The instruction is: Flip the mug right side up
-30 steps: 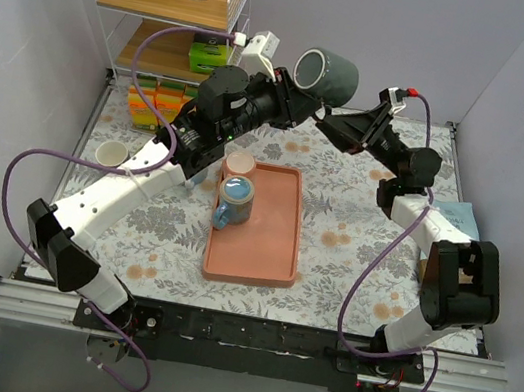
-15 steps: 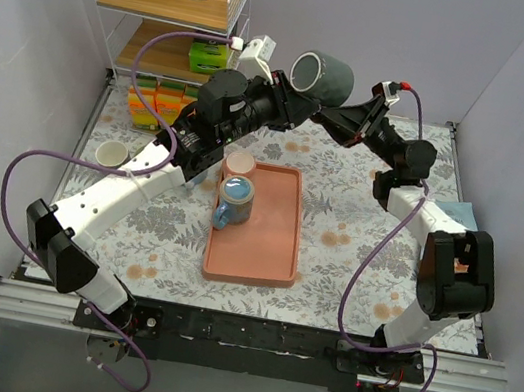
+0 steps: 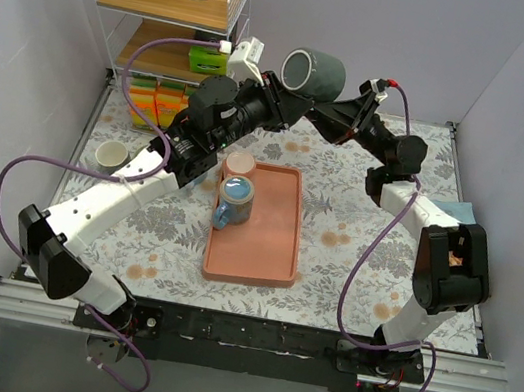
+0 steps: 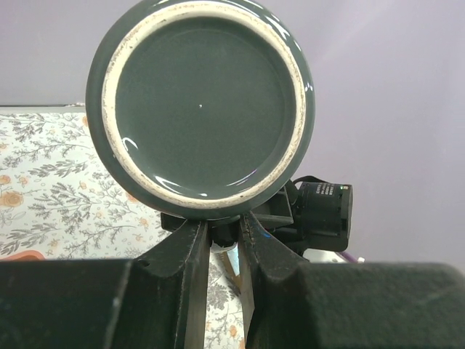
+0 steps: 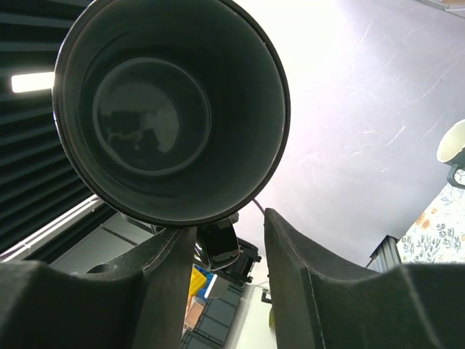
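Observation:
A dark grey-green mug [image 3: 315, 71] hangs in the air on its side above the table's back edge, its base turned toward the left arm. My left gripper [image 3: 292, 100] is shut on the mug's handle from the left. In the left wrist view the fingers [image 4: 190, 251] pinch the handle under the mug's base [image 4: 200, 102]. My right gripper [image 3: 326, 116] reaches in from the right. In the right wrist view its open fingers [image 5: 290, 247] straddle the handle [image 5: 218, 246] below the mug's mouth [image 5: 171, 109], with a gap on the right side.
A pink tray [image 3: 268, 248] in the middle of the table holds a blue mug [image 3: 235, 199] and a peach cup [image 3: 239, 164]. A white cup [image 3: 110, 154] stands at the left. A wire shelf [image 3: 173, 8] and coloured sponges [image 3: 158, 96] are at the back left, a blue cloth [image 3: 457, 212] at the right.
Both grippers and the mug have shifted a little up and to the left together. The right gripper has come closer around the handle.

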`<state>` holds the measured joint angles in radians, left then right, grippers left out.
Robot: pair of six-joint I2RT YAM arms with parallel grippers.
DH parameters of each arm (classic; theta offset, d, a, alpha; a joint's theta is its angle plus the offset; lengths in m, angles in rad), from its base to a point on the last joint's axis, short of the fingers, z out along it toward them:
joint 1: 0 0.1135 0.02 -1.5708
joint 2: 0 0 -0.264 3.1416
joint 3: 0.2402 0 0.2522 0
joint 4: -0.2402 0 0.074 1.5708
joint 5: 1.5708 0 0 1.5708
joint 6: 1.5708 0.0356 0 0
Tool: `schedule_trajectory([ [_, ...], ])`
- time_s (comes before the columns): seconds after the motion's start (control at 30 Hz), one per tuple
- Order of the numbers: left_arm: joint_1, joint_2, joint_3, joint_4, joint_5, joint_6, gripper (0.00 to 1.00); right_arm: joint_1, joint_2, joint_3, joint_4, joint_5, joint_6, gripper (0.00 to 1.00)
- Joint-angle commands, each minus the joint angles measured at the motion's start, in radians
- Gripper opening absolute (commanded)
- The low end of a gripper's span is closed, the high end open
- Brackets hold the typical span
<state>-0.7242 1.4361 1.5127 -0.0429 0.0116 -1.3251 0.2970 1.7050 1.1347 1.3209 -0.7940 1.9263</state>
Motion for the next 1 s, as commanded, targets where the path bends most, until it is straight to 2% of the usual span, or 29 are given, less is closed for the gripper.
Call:
schedule_trajectory([
  [0.0,-0.018,-0.095,-0.008,0.104,0.045,-0.014,0.00,0.008,0.008,0.050,0.567,0.033,0.002,0.51],
  [0.13,-0.018,-0.109,-0.025,0.117,0.030,-0.019,0.00,0.008,0.005,0.043,0.567,0.045,-0.007,0.51],
  [0.2,-0.018,-0.109,-0.026,0.118,0.028,-0.026,0.00,0.013,0.005,0.048,0.566,0.044,-0.013,0.45],
  [0.23,-0.018,-0.109,-0.029,0.123,0.033,-0.031,0.00,0.016,0.005,0.051,0.567,0.045,-0.016,0.36],
  [0.3,-0.018,-0.108,-0.037,0.132,0.047,-0.043,0.00,0.021,0.010,0.063,0.567,0.045,-0.015,0.27],
  [0.4,-0.018,-0.106,-0.048,0.133,0.053,-0.055,0.00,0.025,0.010,0.069,0.567,0.053,-0.010,0.02],
  [0.7,-0.018,-0.129,-0.085,0.104,0.034,-0.051,0.00,0.025,-0.039,0.054,0.563,0.067,-0.045,0.01],
  [0.93,-0.018,-0.141,-0.105,0.069,0.016,-0.025,0.00,0.025,-0.099,0.069,0.444,0.015,-0.145,0.01],
  [0.97,-0.018,-0.143,-0.105,0.063,0.011,-0.019,0.05,0.025,-0.103,0.073,0.433,0.009,-0.156,0.01],
])
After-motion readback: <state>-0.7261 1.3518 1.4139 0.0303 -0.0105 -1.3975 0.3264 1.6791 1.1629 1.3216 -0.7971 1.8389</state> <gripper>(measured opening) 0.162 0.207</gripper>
